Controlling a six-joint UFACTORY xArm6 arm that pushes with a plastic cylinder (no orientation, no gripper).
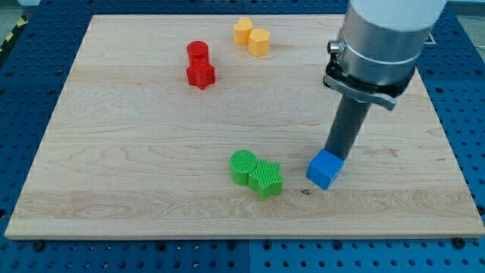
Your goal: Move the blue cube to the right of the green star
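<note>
The blue cube (pixel 324 169) sits on the wooden board (pixel 151 152) at the lower right of the middle. The green star (pixel 266 178) lies to its left, with a gap between them. A green cylinder (pixel 243 165) touches the star's left side. My tip (pixel 333 155) stands at the cube's upper right edge, touching it or very close. The dark rod rises from there to the grey arm body (pixel 383 38) at the view's top right.
A red cylinder (pixel 197 52) and a red star (pixel 201 74) stand together at the upper left of the middle. Two yellow blocks (pixel 242 30) (pixel 260 42) stand together near the top edge. A blue perforated table (pixel 462 114) surrounds the board.
</note>
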